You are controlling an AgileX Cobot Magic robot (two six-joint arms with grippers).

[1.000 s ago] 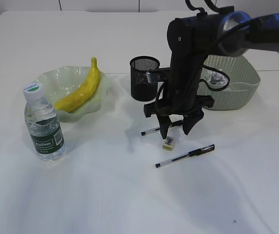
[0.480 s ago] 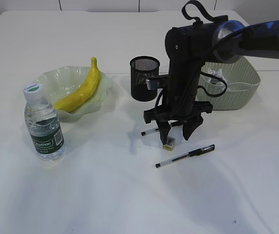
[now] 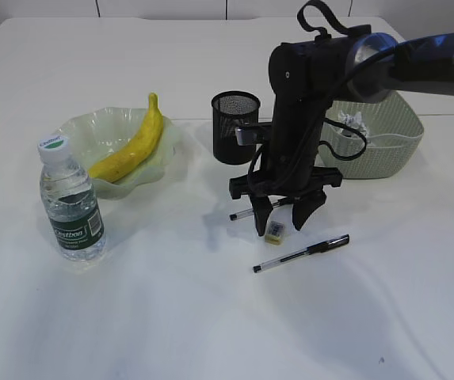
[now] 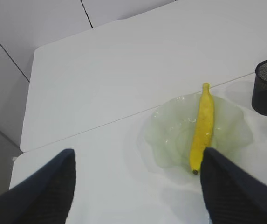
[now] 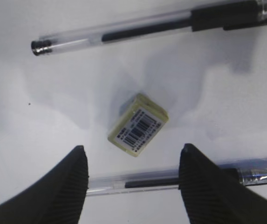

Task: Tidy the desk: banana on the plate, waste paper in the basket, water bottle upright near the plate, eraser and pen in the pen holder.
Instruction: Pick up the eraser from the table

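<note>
The yellow banana (image 3: pixel 131 146) lies on the pale green plate (image 3: pixel 80 131); the left wrist view shows the banana (image 4: pixel 202 126) and plate (image 4: pixel 168 135) too. The water bottle (image 3: pixel 71 202) stands upright in front of the plate. Crumpled waste paper (image 3: pixel 352 120) sits in the basket (image 3: pixel 381 138). My right gripper (image 3: pixel 280 228) hangs open, pointing down just over the eraser (image 3: pixel 274 230). Up close, the right gripper (image 5: pixel 133 151) straddles one pen (image 5: pixel 138 181), with the barcoded eraser (image 5: pixel 138 124) just ahead of its tips. My left gripper (image 4: pixel 138 154) is open and empty.
A black mesh pen holder (image 3: pixel 234 127) stands behind the right gripper, with the basket to its right. A second pen (image 3: pixel 302 253) lies behind the eraser, seen in the right wrist view as the far pen (image 5: pixel 147 25).
The right gripper has sunk a little toward the eraser and shifted slightly left. Nothing else has moved.
</note>
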